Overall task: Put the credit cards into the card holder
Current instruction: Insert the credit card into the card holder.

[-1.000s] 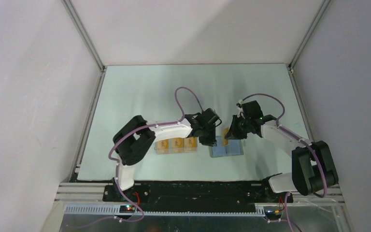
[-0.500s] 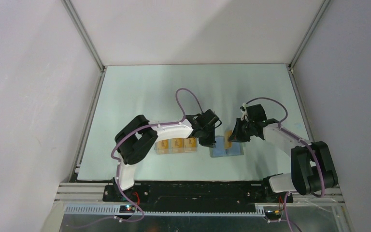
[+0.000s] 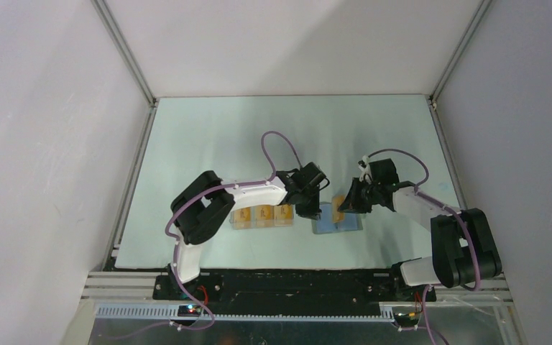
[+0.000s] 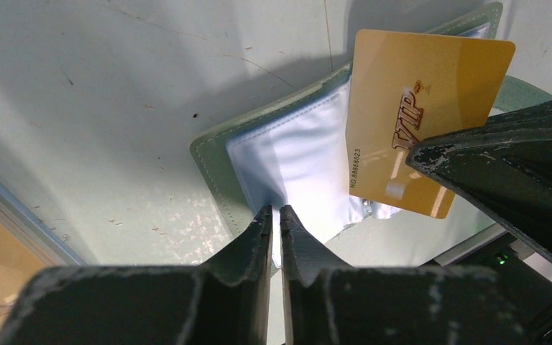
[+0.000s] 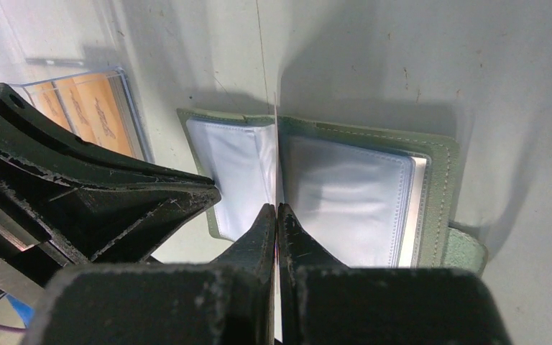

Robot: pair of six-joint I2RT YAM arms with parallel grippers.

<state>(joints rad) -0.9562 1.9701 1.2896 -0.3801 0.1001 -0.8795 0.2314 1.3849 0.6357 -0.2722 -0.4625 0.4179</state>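
The card holder [image 3: 348, 224] lies open on the table, grey-green outside [image 4: 212, 165] with light blue sleeves [image 5: 345, 194]. My left gripper [image 4: 280, 212] is shut on the edge of one blue sleeve at the holder's left side [image 3: 310, 211]. My right gripper [image 5: 277, 210] is shut on one orange credit card [image 4: 417, 108], printed VIP, and holds it upright over the holder's middle fold [image 3: 339, 203]. In the right wrist view that card shows only edge-on as a thin line [image 5: 277, 144]. More credit cards [image 3: 262, 215] lie side by side in a clear box.
The clear plastic box [image 3: 262, 224] sits on the table just left of the holder, under the left forearm; it also shows in the right wrist view [image 5: 79, 100]. The holder's snap tab [image 5: 467, 248] sticks out on its right edge. Both arms meet over the holder.
My right gripper has come down and a little nearer with the card, closer to the open holder. The left arm has stayed in place at the holder's left edge.
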